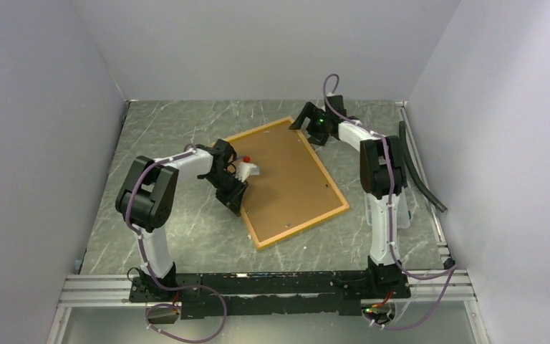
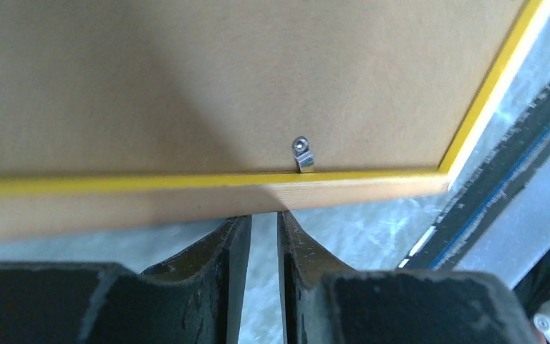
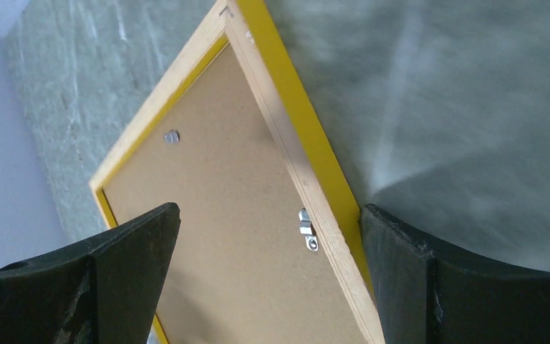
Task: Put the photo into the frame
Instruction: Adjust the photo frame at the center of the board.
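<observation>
The frame (image 1: pixel 304 226) lies face down and skewed mid-table, its light wood rear side up and the brown backing board (image 1: pixel 286 172) set in it. The photo is not in view. My left gripper (image 1: pixel 239 203) is at the frame's left edge. In the left wrist view its fingers (image 2: pixel 263 218) are almost together, with a narrow empty slit, and the tips touch the wood edge (image 2: pixel 186 197) below a metal clip (image 2: pixel 302 154). My right gripper (image 1: pixel 305 119) is open at the far corner and straddles the frame's edge (image 3: pixel 297 115), its right finger (image 3: pixel 401 272) against the yellow side.
Metal clips (image 3: pixel 306 229) sit along the frame's inner rim on the board. A black cable (image 1: pixel 421 168) and a rail run along the right wall. An aluminium rail (image 1: pixel 258 285) carries the arm bases at the near edge. White walls enclose three sides.
</observation>
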Motion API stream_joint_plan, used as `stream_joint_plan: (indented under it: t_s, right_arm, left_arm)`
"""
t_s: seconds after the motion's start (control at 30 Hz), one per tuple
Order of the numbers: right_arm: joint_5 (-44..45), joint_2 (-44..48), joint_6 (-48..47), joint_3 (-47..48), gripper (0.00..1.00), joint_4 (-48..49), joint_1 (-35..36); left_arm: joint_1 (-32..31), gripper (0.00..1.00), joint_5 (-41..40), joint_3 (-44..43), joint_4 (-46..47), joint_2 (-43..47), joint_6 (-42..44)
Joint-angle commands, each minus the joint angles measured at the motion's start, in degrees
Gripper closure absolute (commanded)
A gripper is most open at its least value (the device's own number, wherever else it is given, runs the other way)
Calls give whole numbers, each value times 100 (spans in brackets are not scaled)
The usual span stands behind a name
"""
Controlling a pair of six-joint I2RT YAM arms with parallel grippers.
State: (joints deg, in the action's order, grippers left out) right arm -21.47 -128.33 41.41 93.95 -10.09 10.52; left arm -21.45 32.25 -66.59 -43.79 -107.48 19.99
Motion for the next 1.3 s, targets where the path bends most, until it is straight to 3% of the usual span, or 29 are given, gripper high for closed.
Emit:
stream_joint_plan:
  t_s: [0.0,0.13,0.23,0.43,0.57,0.8,0.87,0.93,1.0,1.17,1.27]
  right_arm:
    - [-960,-633,170,1121,0,-345,900]
    - [-783,-793,-76,1837,0,-866,1078]
    - [-316,-340,-209,1676,0,-981,796]
    - [539,1348,-209,156,0,-854,345]
    - [752,2526,-85,-1361,0,-856,421]
    - [609,4702,389,-4250,0,-862,799]
    - [588,5234,521,-4762,0,-1042,844]
    - [529,5718,690,-5243,0,-1140,879]
    - [487,6105,793,-5618,0,-1223,897]
    - [283,6213,893,-6184,0,-991,900]
    - [54,5836,945,-6269,0,-484,886]
  left_arm:
    - [-592,72,284,-105,346,-330,-144]
    - [-664,69,559,-365,-13,-367,-134]
    - [-528,60,738,-412,-455,-101,70]
    - [214,44,1103,-1168,-1891,339,662]
    - [1046,25,1020,-2346,-2262,182,795]
    - [1945,24,489,-4190,-1589,-1154,121]
    - [2018,23,299,-4427,-1283,-1431,-52]
    - [2054,12,88,-4467,-883,-1598,-171]
    - [2093,11,14,-4505,-606,-1768,-279]
    - [2139,15,283,-4573,-282,-2154,-614]
    - [2136,25,366,-4437,-262,-2352,-688]
